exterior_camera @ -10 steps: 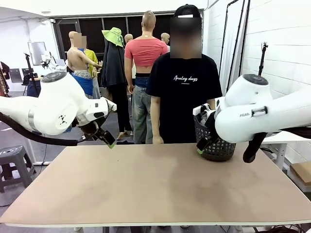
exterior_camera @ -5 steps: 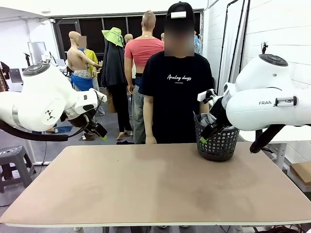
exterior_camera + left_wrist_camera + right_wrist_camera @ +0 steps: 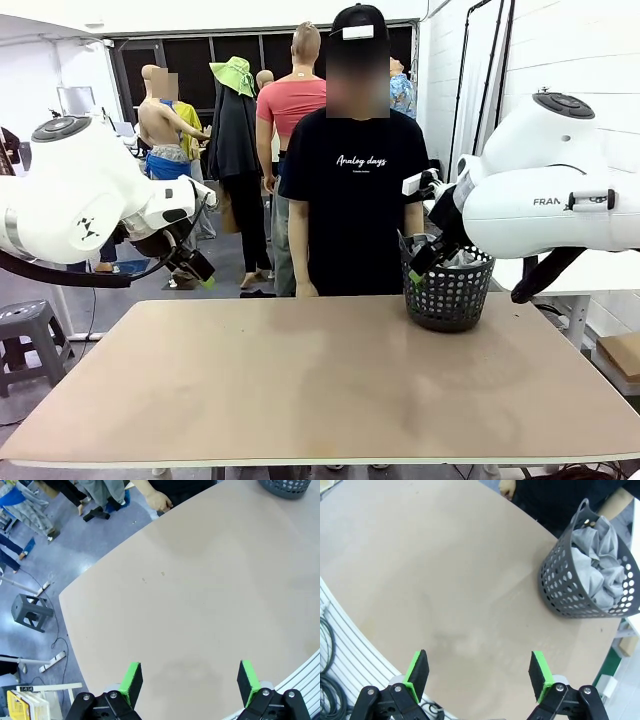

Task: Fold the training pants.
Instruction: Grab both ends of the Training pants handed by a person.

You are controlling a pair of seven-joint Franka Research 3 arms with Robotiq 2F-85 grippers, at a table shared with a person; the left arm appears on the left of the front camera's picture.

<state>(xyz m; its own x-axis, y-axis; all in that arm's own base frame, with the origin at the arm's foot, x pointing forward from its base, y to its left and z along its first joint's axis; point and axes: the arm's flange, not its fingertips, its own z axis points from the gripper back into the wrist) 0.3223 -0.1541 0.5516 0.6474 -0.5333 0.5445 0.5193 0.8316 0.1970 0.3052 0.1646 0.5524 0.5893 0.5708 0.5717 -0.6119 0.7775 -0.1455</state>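
**A:** Status, L to R?

**B:** Left end effector point(image 3: 204, 279) is up off the worktop point(image 3: 320, 400). Jaws are spread wide, nothing betw. the green pads point(image 3: 132, 676). Under and ahead of it there's just bare surface.

**A:** Middle?

**B:** Person point(image 3: 350, 200) stands at the far edge, beyond both end effectors and roughly betw. them. One hand point(image 3: 159, 501) hangs by that edge, far past the left end effector's fingertips. No cloth in it afaict.

**A:** Right side?

**B:** Right end effector point(image 3: 421, 268) is likewise wide open and empty, raised above the worktop. In the front view it overlaps the near rim of the black mesh basket point(image 3: 445, 305). The right wrist view shows the basket ahead of the fingertips and off to one side, so they're apart, not touching.

**A:** And the pants?

**B:** Training pants point(image 3: 602, 562) are a crumpled light grey bundle inside the basket, rising to about the rim. They're clear of the right end effector's pads and well apart from the left one's.

**A:** So progress?

**B:** My read: no folds done, basically at the start. Left to do: get the pants out of the basket, spread them flat on the worktop betw. the two end effectors, then fold. Can't tell whether robot or person takes them out.
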